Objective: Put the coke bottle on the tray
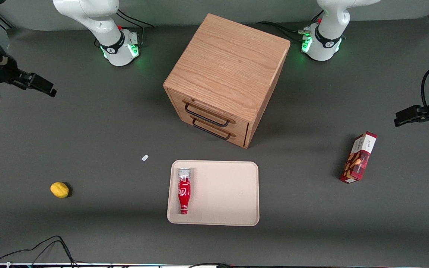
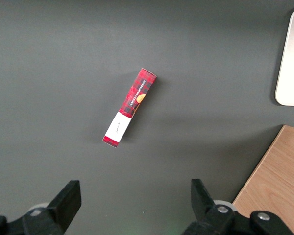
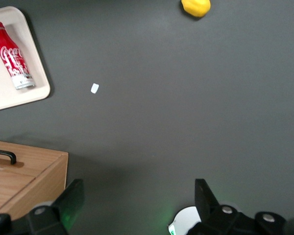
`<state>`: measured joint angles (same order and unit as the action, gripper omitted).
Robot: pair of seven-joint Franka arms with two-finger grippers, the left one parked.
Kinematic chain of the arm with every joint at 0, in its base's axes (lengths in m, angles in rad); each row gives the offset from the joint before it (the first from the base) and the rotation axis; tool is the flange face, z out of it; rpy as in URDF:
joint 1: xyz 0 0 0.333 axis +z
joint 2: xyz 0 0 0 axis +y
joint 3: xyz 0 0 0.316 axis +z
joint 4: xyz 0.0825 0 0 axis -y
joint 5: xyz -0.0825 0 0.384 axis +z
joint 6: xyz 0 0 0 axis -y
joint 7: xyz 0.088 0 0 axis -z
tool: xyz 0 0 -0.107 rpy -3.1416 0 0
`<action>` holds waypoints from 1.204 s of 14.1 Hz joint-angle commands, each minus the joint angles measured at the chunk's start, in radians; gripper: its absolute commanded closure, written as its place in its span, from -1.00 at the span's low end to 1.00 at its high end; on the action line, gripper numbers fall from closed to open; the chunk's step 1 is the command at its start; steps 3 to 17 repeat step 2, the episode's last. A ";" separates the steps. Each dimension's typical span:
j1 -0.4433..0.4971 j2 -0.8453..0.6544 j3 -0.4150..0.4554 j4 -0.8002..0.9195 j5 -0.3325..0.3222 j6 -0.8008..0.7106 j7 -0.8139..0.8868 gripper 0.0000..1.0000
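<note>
The coke bottle (image 1: 184, 190) lies flat on the tray (image 1: 225, 193), along the tray's edge nearest the working arm, its red cap pointing toward the front camera. The right wrist view shows the same coke bottle (image 3: 11, 55) resting on the tray (image 3: 0, 93), with its silvery base close to the rim. My right gripper (image 1: 41, 85) hangs high above the table at the working arm's end, well away from the tray. The gripper (image 3: 138, 198) is open and nothing sits between its fingers.
A wooden drawer cabinet (image 1: 225, 78) stands just farther from the front camera than the tray. A yellow lemon-like object (image 1: 59, 189) and a small white scrap (image 1: 145, 158) lie toward the working arm's end. A red snack box (image 1: 359, 157) lies toward the parked arm's end.
</note>
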<state>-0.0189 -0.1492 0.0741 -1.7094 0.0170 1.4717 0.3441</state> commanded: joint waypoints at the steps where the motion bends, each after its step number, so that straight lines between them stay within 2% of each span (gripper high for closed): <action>1: 0.005 -0.024 -0.016 -0.021 0.027 0.027 -0.017 -1.00; 17: 0.004 -0.009 -0.025 0.002 0.027 0.024 -0.022 -1.00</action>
